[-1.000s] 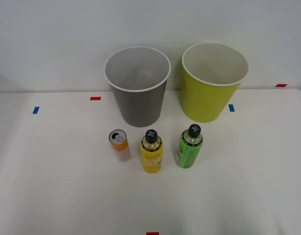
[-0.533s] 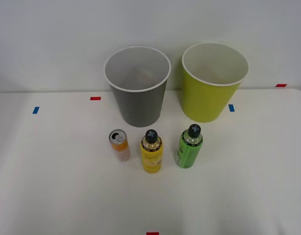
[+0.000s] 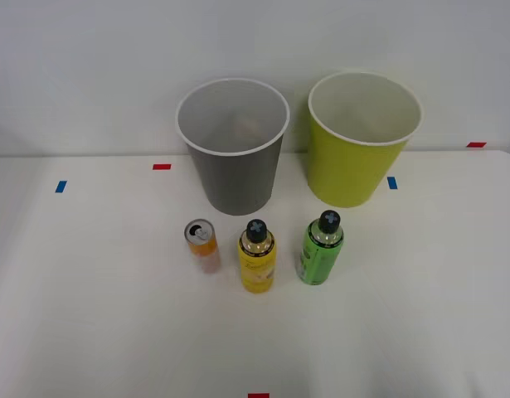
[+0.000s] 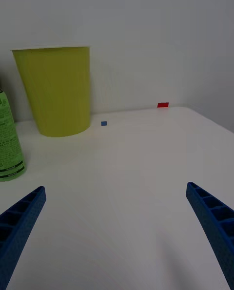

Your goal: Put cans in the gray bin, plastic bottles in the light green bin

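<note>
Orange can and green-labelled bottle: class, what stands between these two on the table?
In the front view, the yellow-labelled bottle stands upright between the orange can and the green-labelled bottle, touching neither.

Before me lies a white worktop (image 3: 89, 315), smooth and matte, running back to a plain pale grey wall (image 3: 89, 66) that closes off the room behind it. The wall is bare and evenly lit, with soft shadow gathering where it meets the worktop's far edge. Small tape marks dot the surface: a blue tape mark (image 3: 60, 186) far to my left, a red tape mark (image 3: 162, 167) beside it nearer the wall, another blue tape mark (image 3: 392, 182) to my right, a red tape mark (image 3: 476, 144) at the far right corner, and one red tape mark (image 3: 258, 395) at the near edge. The light is diffuse and casts only faint shadows.
</note>
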Tool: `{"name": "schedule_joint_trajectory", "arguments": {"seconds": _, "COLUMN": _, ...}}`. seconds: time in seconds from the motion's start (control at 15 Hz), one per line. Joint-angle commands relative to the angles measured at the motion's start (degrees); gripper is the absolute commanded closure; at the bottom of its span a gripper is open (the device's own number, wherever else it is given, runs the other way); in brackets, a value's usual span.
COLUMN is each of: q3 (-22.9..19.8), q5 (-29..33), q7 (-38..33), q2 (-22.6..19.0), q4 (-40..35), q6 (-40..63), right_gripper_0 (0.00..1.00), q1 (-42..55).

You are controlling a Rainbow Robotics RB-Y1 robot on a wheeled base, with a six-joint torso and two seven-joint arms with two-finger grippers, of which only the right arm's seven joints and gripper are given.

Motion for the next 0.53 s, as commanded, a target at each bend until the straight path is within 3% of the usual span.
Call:
{"name": "schedule_joint_trajectory", "arguments": {"seconds": 0.07, "q3": 0.0, "q5": 0.0, "q7": 0.0, "q2": 0.0, "q4": 0.0, "q6": 0.0, "right_gripper_0": 0.0, "q1": 0.0}}
{"name": "schedule_joint_trajectory", "arguments": {"seconds": 0.27, "q3": 1.0, "q5": 0.3, "q7": 0.1, "q2": -0.5, "q4": 2.8, "q6": 0.8, "right_gripper_0": 0.0, "q1": -1.8}}
{"name": "schedule_joint_trajectory", "arguments": {"seconds": 0.53, "q3": 5.4, "q5": 1.6, "q7": 2.3, "q2": -4.0, "q4": 3.3, "q6": -2.6, "right_gripper_0": 0.0, "q1": -5.1}}
